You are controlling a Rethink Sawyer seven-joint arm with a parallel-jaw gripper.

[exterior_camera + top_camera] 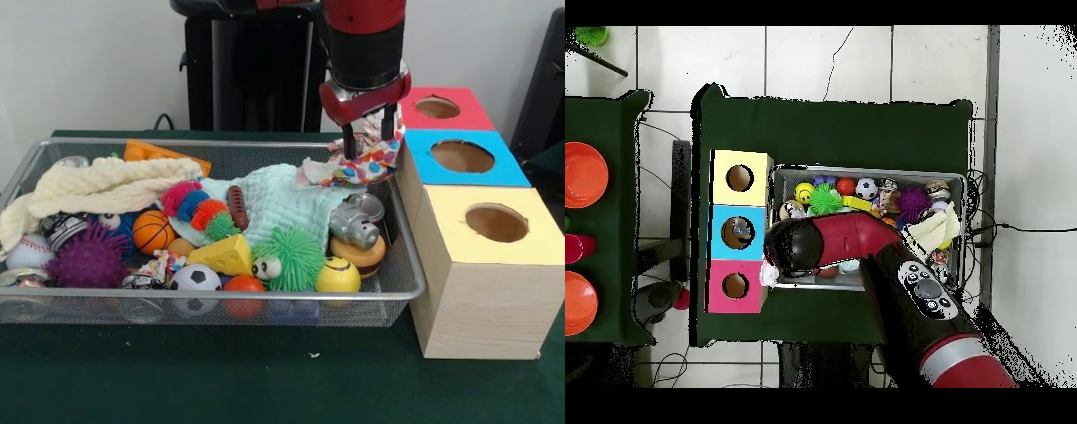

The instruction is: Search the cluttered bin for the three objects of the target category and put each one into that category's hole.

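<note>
From the front, the red and black gripper (369, 134) is closed on a white cloth with coloured dots (357, 165), lifted over the right end of the wire mesh bin (402, 265), just beside the blue-topped wooden box (466, 157). From above, the cloth (769, 272) shows beside the pink-topped box (735, 286); the arm hides the gripper.

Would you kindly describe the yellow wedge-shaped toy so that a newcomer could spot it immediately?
Start at the wire mesh bin and go to the middle of its front row. The yellow wedge sits between the soccer ball and the green spiky toy. It is the only flat-sided piece among round neighbours.
</note>
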